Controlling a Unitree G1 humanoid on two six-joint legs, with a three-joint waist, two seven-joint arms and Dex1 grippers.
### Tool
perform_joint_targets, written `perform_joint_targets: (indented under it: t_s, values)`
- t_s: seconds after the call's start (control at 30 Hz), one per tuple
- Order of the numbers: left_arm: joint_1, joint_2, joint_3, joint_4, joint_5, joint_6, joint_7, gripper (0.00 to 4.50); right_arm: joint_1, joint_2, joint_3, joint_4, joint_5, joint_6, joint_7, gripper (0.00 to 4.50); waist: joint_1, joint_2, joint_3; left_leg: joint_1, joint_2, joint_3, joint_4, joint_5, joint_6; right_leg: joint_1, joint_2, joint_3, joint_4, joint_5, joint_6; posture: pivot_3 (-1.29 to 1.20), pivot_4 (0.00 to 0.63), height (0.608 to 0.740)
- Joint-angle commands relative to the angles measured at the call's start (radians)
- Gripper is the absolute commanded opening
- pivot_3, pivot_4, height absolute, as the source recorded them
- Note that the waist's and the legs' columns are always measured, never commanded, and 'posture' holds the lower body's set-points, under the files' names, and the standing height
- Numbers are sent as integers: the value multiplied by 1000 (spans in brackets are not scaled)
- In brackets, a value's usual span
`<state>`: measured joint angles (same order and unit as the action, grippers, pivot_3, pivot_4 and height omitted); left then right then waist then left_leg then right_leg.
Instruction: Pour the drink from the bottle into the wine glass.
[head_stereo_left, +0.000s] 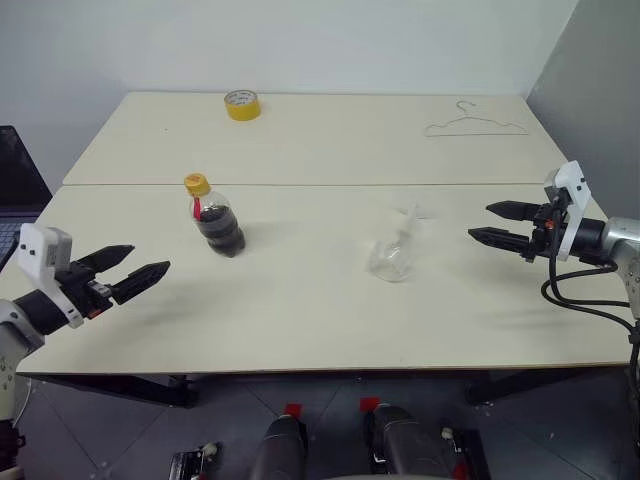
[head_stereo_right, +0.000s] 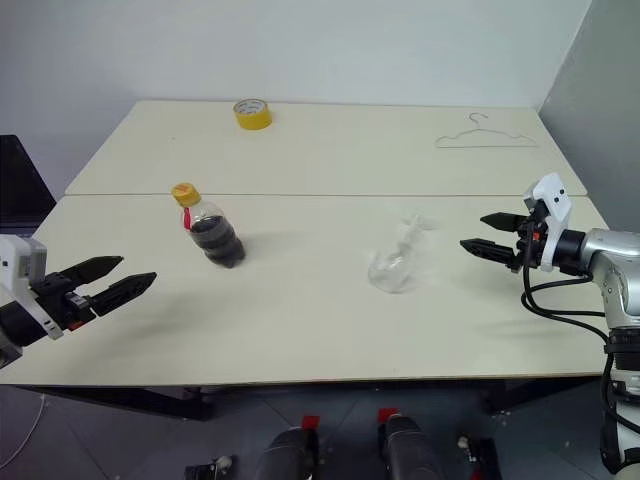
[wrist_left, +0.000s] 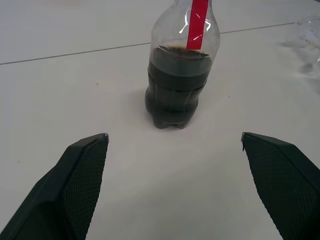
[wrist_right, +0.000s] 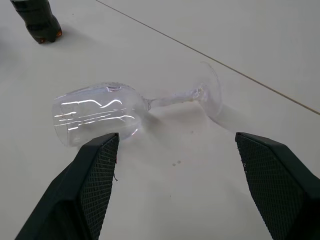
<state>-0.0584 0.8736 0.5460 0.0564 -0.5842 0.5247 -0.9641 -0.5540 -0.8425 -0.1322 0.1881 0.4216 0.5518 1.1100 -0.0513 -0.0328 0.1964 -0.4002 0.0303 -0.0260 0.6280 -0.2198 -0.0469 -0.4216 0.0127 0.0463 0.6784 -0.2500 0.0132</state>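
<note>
- The bottle (head_stereo_left: 213, 221) was seen standing upright on the near half of the pale table (head_stereo_left: 320, 320), left of centre, its yellow cap (head_stereo_left: 197, 184) still screwed on and a red label running down the neck.
- The drink (wrist_left: 175, 80), dark brown, was seen filling the ribbed lower body of the bottle, up to about the foot of the label.
- The wine glass (wrist_right: 130, 110) was found lying on its side right of centre, well apart from the bottle, with the bowl turned toward the near edge and the flat foot (wrist_right: 212, 90) pointing away toward the far side.
- No liquid was seen in the glass.
- The left gripper (head_stereo_left: 133, 270) was held above the near left part of the table, its two black fingers spread wide with nothing between them, aimed at the bottle but clear of it.
- The right gripper (head_stereo_right: 478, 233) was held at the right side, fingers parted and empty, pointed toward the lying glass without touching it.
- A yellow tape roll (head_stereo_left: 242, 104) was noted at the far edge of the table, behind the bottle.
- A wire hanger (head_stereo_left: 475, 124) was noted lying flat at the far right.
- A seam (head_stereo_left: 400, 185) was seen running across the table, behind both bottle and glass.
</note>
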Motion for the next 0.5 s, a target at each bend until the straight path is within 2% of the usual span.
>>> perform_joint_targets:
  t_s: [0.03, 0.3, 0.5]
  values:
    - [-52, -34, -57, 3, 68, -84, 64, 4500, -7, 8, -10, -44, 19, 4, -5, 3963, 1, 0, 0, 0, 0, 0, 0, 0, 0, 0, 0, 0, 0, 0, 0, 0, 150, 740]
    - [-216, -197, -206, 67, 209, -220, 247, 4500, 0, 42, 17, -207, 72, 80, 2, 3963, 13, 0, 0, -1, -1, 0, 2, 0, 0, 1, 0, 1, 0, 1, 2, 0, 150, 740]
    - [-301, -243, -257, 154, 262, -271, 304, 4500, -7, 75, 41, -319, 107, 136, -33, 3963, 13, 0, 0, 0, -1, -1, 2, 0, 0, 1, 1, 1, 1, 1, 2, 0, 150, 740]
